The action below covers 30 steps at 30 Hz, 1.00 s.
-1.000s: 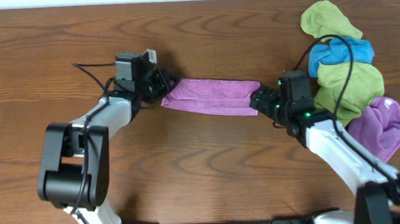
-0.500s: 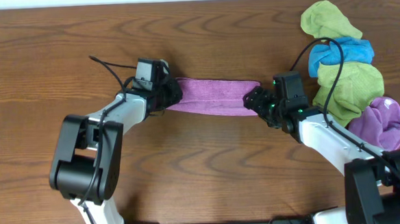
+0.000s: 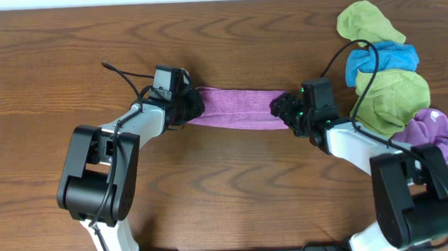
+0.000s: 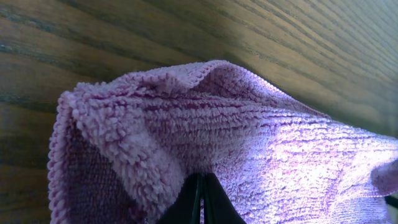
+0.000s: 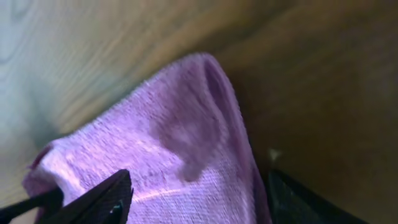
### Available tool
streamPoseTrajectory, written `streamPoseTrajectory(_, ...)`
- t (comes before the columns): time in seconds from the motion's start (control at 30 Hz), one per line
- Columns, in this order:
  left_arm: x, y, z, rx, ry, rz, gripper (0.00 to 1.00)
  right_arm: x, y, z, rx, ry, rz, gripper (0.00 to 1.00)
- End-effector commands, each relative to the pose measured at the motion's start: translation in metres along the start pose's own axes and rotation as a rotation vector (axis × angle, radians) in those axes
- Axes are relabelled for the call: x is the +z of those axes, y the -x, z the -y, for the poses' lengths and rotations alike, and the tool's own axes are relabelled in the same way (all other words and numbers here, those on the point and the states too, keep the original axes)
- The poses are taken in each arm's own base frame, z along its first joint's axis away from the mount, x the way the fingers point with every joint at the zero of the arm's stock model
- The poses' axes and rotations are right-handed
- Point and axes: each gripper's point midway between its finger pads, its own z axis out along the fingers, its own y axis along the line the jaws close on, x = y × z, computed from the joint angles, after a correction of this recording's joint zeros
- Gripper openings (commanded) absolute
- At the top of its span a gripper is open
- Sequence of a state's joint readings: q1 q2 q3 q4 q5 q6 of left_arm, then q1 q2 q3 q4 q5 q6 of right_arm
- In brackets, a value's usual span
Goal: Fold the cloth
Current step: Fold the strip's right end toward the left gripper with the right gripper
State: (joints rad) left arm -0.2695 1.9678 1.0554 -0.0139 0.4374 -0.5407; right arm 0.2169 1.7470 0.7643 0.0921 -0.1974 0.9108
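The orchid cloth lies folded into a long narrow strip across the middle of the table. My left gripper is shut on its left end. In the left wrist view the fingers pinch the fluffy cloth, whose edge bunches up above the wood. My right gripper is at the strip's right end. In the right wrist view its jaws stand wide apart with the cloth's end lying between them. No white tag shows.
A pile of other cloths sits at the right edge: a lime-green one, a blue one, another lime-green one and a violet-purple one with a white tag. Cables run over them, close behind my right arm.
My left gripper has moved down to the table with the cloth's left end, and the strip is about as wide as before. My right gripper has shifted slightly left and farther back at the right end.
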Motion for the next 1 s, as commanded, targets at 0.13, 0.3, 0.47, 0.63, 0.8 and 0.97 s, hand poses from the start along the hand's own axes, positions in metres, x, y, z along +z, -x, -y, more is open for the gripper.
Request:
streamPoseTrajectory(0.13,0.006,-0.004,-0.013,0.009,0.049,-0.018,0.06,0.029,-0.015,0.033,0.049,-0.070,-0.046,0.44)
streamPoseTrajectory(0.3,0.006,-0.005,-0.013,0.007,0.051,-0.021,0.06,0.028,-0.006,0.022,-0.035,-0.026,-0.014,0.01)
streamPoseTrajectory(0.47,0.006,-0.005,-0.014,0.006,0.052,-0.022,0.06,0.000,0.008,-0.012,-0.157,0.051,0.047,0.01)
streamPoseTrajectory(0.63,0.006,-0.005,-0.014,0.006,0.052,-0.022,0.06,-0.030,0.007,-0.053,-0.219,0.144,0.086,0.01)
streamPoseTrajectory(0.8,0.006,-0.005,-0.013,0.007,0.052,-0.021,0.06,-0.034,-0.009,-0.083,-0.276,0.197,0.077,0.01)
streamPoseTrajectory(0.97,0.006,-0.005,-0.013,0.007,0.051,-0.021,0.06,-0.037,-0.018,-0.117,-0.353,0.232,0.107,0.02)
